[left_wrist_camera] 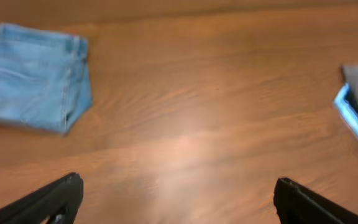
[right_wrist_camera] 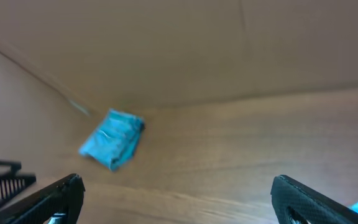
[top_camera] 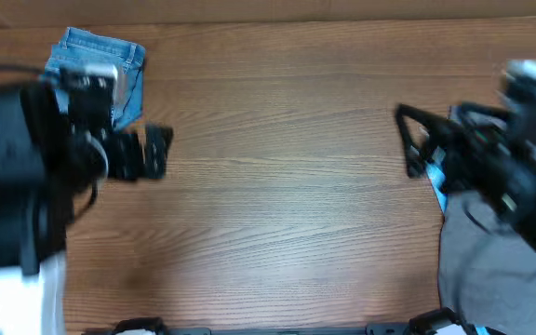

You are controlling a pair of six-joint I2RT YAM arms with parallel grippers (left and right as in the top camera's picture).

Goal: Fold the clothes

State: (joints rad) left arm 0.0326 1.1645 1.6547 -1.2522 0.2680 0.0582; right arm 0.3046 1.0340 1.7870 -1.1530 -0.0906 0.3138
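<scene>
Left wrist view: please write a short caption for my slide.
Folded light-blue jeans lie on the wooden table beyond the open, empty left gripper.

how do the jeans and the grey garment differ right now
The jeans are light-blue denim; the grey garment is plain grey. The jeans are folded into a compact packet; the grey garment lies spread loose, running off the picture's edge. The jeans sit far left, the grey garment near right. Both rest on the wooden table.

Wooden table (top_camera: 287, 186): folded jeans (top_camera: 100, 65) far left, grey trousers (top_camera: 487, 270) (blue item (left_wrist_camera: 353, 118) touching) right.
</scene>
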